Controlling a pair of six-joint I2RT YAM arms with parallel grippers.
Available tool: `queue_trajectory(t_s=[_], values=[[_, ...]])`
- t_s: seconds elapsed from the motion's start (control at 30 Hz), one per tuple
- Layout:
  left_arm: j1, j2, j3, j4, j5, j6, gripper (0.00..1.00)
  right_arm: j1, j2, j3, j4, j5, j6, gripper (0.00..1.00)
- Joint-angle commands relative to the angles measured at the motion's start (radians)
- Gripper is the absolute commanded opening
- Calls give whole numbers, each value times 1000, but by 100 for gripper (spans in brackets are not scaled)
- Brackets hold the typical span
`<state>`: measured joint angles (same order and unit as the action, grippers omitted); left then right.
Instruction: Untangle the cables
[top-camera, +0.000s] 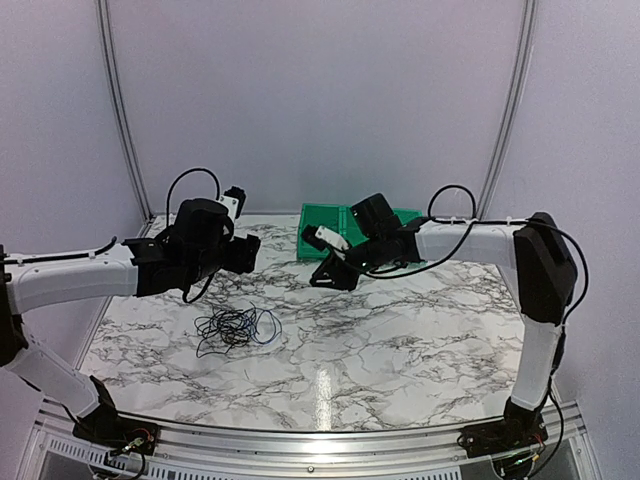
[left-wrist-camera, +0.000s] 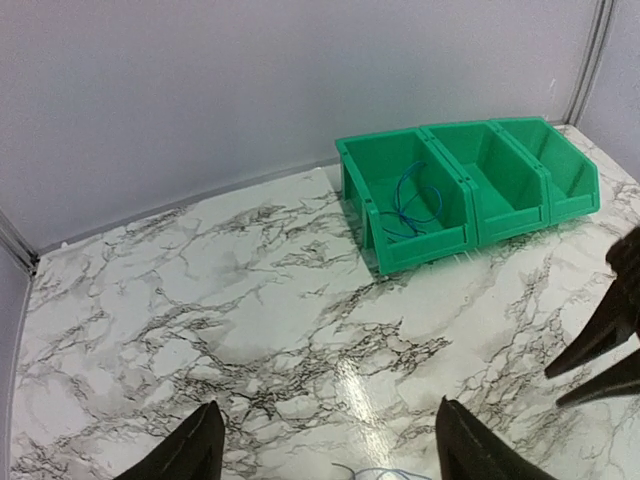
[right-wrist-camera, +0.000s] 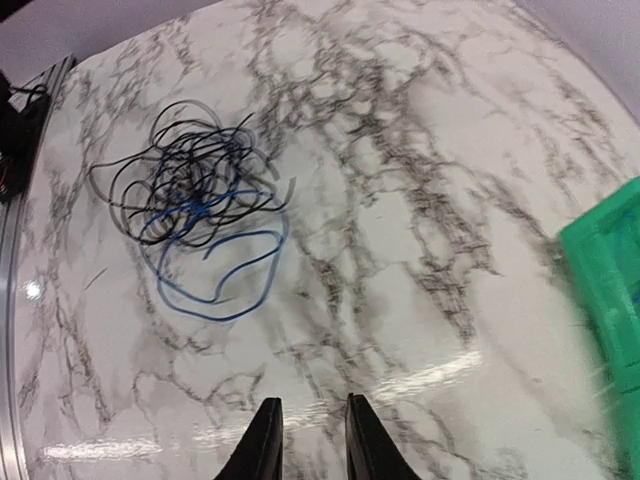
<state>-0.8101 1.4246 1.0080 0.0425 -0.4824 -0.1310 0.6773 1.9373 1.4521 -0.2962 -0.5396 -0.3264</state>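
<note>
Bins first: we count three green bins (left-wrist-camera: 425, 250), joined side by side in one row at the far side of the marble-patterned table (top-camera: 400, 340). In the left wrist view the leftmost bin holds one loose blue wire (left-wrist-camera: 410, 205), curled on its floor and against its back wall.

The cables (top-camera: 237, 328) lie as one small tangle flat on the table's left half, nearer the arms' bases and well apart from the bins. The right wrist view shows them best (right-wrist-camera: 195, 200): many thin black loops overlap one another, too knotted for us to count, and dark-blue loops trail out of the heap on one side. We cannot tell whether that blue is one strand or two. A pale-blue bit of wire also shows at the bottom edge of the left wrist view.

We see two arms, each with two fingers. The left gripper (left-wrist-camera: 328, 402) has its fingers spread wide, nothing between them, above bare table and facing the bins. The right gripper (right-wrist-camera: 312, 400) has its fingers close together, a narrow gap showing between them, and grips nothing. It hangs over the table facing the tangle, not touching it.
</note>
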Motion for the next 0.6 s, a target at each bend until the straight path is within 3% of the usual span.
queue_trajectory(t_s=[0.0,0.1,0.23,0.57], values=[[10,-32,-53,-109,123,-249,69,75,-15,-78,32,-71,-39,22],[15,-70,-189,-27,221,-411,59,91,-16,-100,34,-47,-68,22],[14,-63,-312,96,349,-581,52,91,-19,-99,41,-52,-75,22],[2,95,-271,78,399,-699,46,92,-58,-121,28,-41,-146,24]])
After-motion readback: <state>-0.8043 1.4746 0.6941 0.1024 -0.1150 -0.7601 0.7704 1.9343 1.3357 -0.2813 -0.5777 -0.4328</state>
